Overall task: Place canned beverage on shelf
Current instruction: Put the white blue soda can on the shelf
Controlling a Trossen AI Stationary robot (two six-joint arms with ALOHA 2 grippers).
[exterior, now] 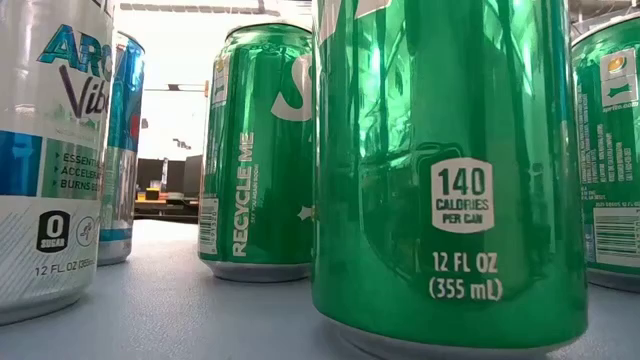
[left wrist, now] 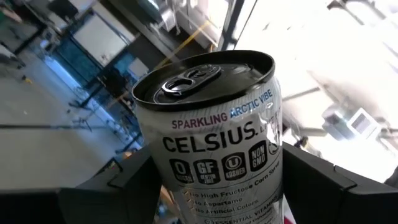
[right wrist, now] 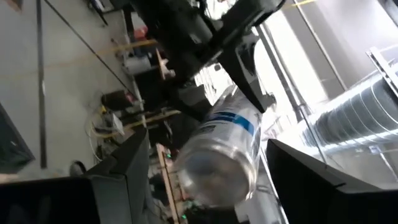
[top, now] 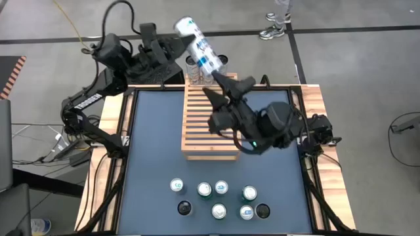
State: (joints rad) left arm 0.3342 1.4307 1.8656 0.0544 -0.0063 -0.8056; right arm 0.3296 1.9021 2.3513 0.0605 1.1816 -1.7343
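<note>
Can [top: 199, 43] tilted, clamped in left gripper [top: 186, 49].

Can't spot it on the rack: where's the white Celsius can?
High view: the can is tilted in the air over the shelf's far end, between both pincers.

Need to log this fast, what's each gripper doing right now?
Left gripper: closed on the white can, holding it tilted above the shelf's far end.
Right gripper: open just off the same can's lower end; not gripping it.
</note>
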